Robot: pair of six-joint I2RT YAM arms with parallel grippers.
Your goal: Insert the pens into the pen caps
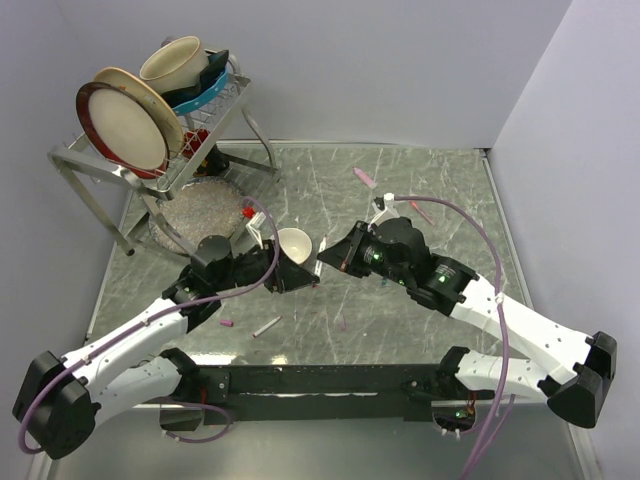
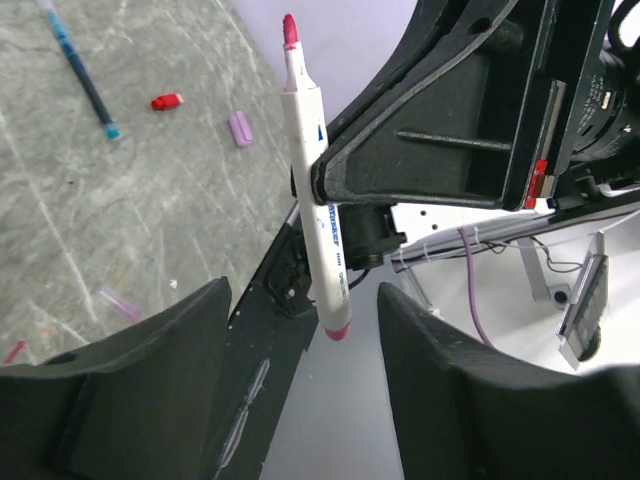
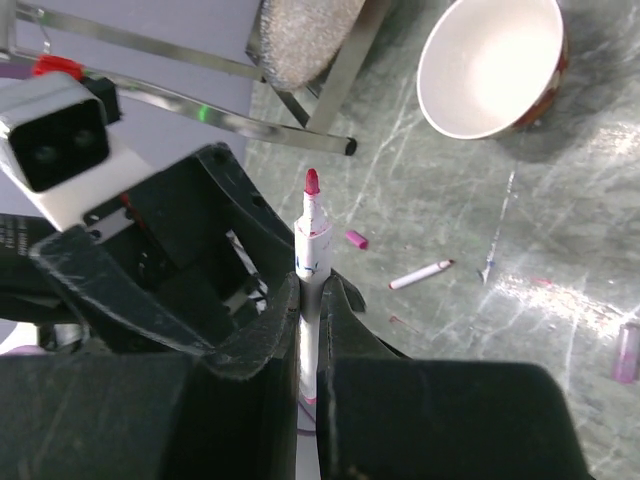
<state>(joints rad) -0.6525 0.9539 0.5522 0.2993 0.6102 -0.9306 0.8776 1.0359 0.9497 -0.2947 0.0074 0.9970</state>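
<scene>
Right gripper (image 3: 308,305) is clenched on a white pen (image 3: 311,235), its pink tip sticking out past the fingers. It holds the pen above the middle of the tabletop (image 1: 380,330), just beside the bowl (image 1: 293,243). Left gripper (image 2: 303,300) is released, its 2 fingers (image 2: 180,350) either side of that pen's lower pink end, not touching it. Loose on the tabletop: 1 pink cap (image 1: 227,323) and a second pen (image 1: 267,326) toward the near edge, and 1 red cap (image 1: 246,211).

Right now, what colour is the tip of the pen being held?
The tip of the pen is pinkish red, best seen in the left wrist view.
</scene>
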